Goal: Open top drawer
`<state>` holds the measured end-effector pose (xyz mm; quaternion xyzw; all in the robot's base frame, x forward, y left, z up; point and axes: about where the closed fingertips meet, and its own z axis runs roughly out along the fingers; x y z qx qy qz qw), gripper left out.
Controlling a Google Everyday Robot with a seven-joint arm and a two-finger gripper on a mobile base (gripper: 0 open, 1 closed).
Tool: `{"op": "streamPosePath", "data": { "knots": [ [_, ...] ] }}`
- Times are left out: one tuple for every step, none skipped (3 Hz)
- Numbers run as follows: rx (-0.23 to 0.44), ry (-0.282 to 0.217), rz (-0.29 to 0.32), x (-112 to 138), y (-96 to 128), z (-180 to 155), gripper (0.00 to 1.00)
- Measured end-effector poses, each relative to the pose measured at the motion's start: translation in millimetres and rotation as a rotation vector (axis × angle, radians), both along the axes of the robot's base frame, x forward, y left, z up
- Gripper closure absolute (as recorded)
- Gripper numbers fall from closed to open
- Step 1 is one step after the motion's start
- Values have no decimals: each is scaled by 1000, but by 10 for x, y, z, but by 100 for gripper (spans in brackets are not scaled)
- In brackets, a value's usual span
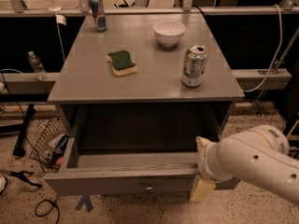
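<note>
Tool (202,171) of the robot is seen low at the right, set against the right end of the top drawer's (117,181) front panel, with pale parts of it showing above and below the panel's edge; whether it is clamped on the panel or merely resting against it cannot be told. It is carried by a thick white arm (254,164) that enters from the lower right corner. The top drawer is found standing well out from the grey desk (93,85), its inside bare to the view and its front panel nearest the camera, with a small round metal knob (149,187) at the panel's centre, apart from the tool. On the desk a white bowl (169,31) is placed toward the back, a soda can (194,65) is stood upright near the right edge, a green and yellow sponge (122,62) is laid near the middle, and a blue can (98,10) is stood at the back left corner. A water bottle (35,63) is seen on a ledge to the left, and a wire basket (44,139) lies on the speckled floor (140,213) beside the drawer's left side.
</note>
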<state>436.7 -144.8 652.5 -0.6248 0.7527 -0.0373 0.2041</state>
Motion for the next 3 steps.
{"op": "streamPosePath", "data": {
  "knots": [
    [21,-47,-11,80,-256,431,0],
    [45,-89,-49,145,-580,793,0],
    [66,-117,-139,204,-1005,1070,0]
  ]
}}
